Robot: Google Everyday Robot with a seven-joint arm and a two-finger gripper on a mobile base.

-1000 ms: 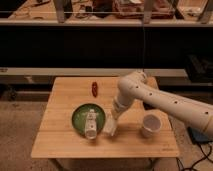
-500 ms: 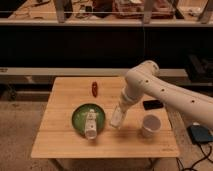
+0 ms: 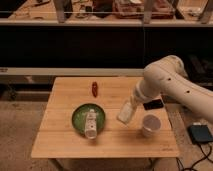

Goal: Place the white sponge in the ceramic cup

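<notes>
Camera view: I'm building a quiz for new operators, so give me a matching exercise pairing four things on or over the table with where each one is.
Things:
1. white sponge
2. white bottle
3. ceramic cup
4. small red object

Places:
A. standing on the wooden table, toward its near edge at the right of the view
B. lying on the green plate
C. alone near the table's far edge
D. held in the gripper, over the table between plate and cup

Pairs: 1-D, 2-B, 3-A, 4-C
</notes>
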